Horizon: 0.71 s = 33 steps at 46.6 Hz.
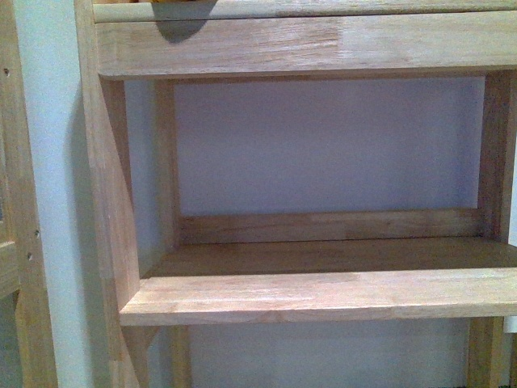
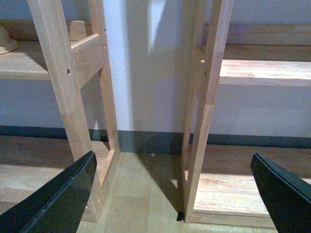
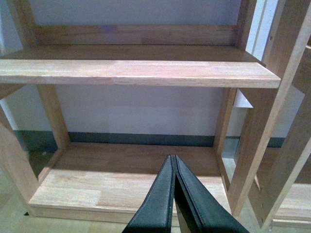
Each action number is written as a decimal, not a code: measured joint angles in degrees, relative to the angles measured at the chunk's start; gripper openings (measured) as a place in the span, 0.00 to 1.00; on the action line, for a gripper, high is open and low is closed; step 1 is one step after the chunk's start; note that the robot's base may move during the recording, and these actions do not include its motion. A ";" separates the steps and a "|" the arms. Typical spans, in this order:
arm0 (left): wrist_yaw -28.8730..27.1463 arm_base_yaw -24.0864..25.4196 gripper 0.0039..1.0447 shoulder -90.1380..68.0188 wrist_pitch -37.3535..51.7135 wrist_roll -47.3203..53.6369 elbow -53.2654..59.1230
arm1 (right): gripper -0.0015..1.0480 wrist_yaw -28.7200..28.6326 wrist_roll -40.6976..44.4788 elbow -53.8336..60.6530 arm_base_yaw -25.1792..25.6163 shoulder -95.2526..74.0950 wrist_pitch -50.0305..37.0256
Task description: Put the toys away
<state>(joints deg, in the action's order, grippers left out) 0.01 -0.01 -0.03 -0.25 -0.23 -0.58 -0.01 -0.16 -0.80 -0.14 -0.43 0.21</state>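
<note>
No plush toy shows clearly in any view. A thin orange-yellow sliver [image 1: 176, 2] sits at the very top edge of the front view, on the upper shelf above a dark shadow; I cannot tell what it is. My left gripper [image 2: 173, 156] is open and empty, its black fingers [image 2: 58, 199] wide apart, facing the gap between two wooden shelf units near the floor. My right gripper [image 3: 173, 158] is shut on nothing and points at the bottom shelf [image 3: 121, 187] of a wooden unit. Neither arm shows in the front view.
The front view is filled by a wooden shelf unit with a middle shelf [image 1: 323, 291] and an upper shelf [image 1: 307, 44] against a pale wall. Wooden uprights [image 2: 63, 82] [image 2: 204, 111] stand on each side of the gap. A pale rounded thing [image 2: 6, 41] lies on a left-hand shelf, cut off.
</note>
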 joint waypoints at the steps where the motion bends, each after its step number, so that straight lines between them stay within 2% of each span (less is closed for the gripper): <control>1: 0.00 0.00 0.94 0.00 0.00 0.00 0.00 | 0.19 0.00 0.00 0.00 0.00 0.00 0.00; 6: 0.00 0.00 0.94 0.00 0.00 0.00 0.00 | 0.32 0.00 0.00 0.00 0.00 0.00 0.00; 16: 0.00 0.00 0.94 0.00 0.00 0.00 0.00 | 0.73 0.00 0.00 0.00 0.00 0.00 0.00; 24: 0.00 0.00 0.94 0.00 0.00 0.00 0.00 | 0.95 0.00 -0.02 0.00 0.00 0.00 0.00; 33: 0.00 0.00 0.94 0.00 0.00 0.00 0.00 | 0.94 0.00 0.00 0.00 0.00 0.00 0.00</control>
<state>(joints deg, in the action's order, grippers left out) 0.01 -0.01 -0.03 -0.25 -0.23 -0.58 -0.01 -0.16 -0.80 -0.14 -0.43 0.21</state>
